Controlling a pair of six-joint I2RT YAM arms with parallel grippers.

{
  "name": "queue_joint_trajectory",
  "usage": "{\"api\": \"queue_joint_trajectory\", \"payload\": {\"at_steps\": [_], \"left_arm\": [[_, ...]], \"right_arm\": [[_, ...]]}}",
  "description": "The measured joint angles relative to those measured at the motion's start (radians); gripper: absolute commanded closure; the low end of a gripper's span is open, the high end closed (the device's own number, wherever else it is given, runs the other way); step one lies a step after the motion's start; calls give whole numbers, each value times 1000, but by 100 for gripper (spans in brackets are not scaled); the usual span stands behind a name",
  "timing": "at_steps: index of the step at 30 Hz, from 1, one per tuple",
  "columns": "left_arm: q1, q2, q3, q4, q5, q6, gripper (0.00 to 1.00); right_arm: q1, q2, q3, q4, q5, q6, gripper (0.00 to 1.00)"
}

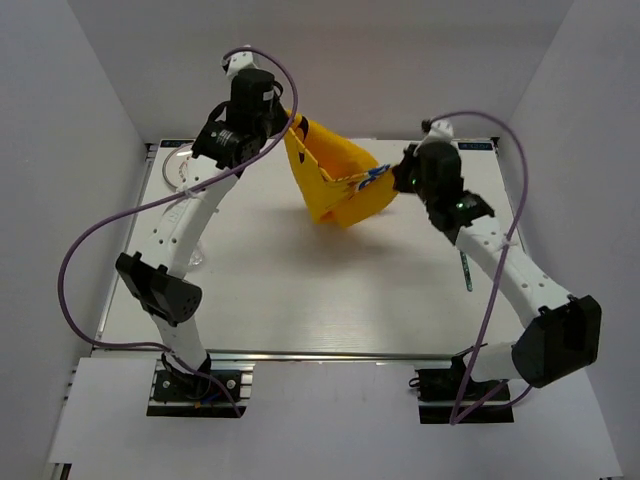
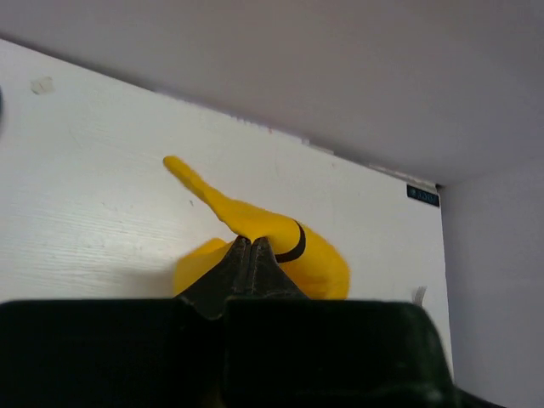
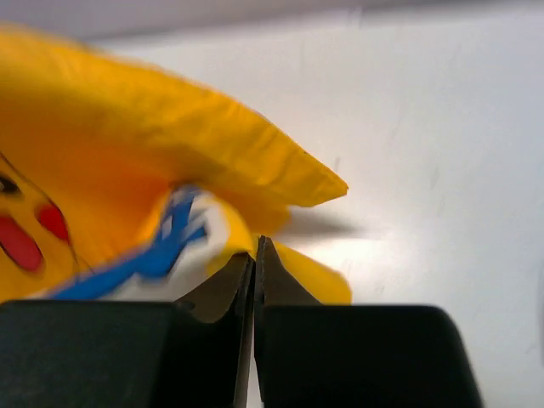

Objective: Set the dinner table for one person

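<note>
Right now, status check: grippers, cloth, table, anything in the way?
Left gripper shut on yellow cloth. Right gripper shut on its other end. Cloth hangs between them over the dinner table. Slim utensil lies at table's right, clear of cloth.

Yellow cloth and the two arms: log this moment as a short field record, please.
cloth: yellow cloth, bunched and lifted between both arms above the table
left end effector: shut on one corner of the cloth
right end effector: shut, pinching the cloth's blue-printed edge
other: slim utensil lying on the table beside the right arm, type unclear
</note>
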Motion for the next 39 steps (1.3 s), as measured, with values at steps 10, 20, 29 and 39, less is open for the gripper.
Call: {"api": "queue_joint_trajectory", "payload": {"at_steps": [10,20,29,39], "left_arm": [[28,-381,-457,260,-62,113,100],[-13,-802,-1344,464,165,-34,42],[2,-1103,-1465,333,254,-79,16],[2,-594,-1188,318,328,-80,17]], "right_arm": [[-23,-41,297,-128,174,-229,100],[0,-509,-415,-193,18,-89,47],[-19,-725,-449,-259,-37,-25,11],[-16,-65,-259,-217,-97,52,11]]}}
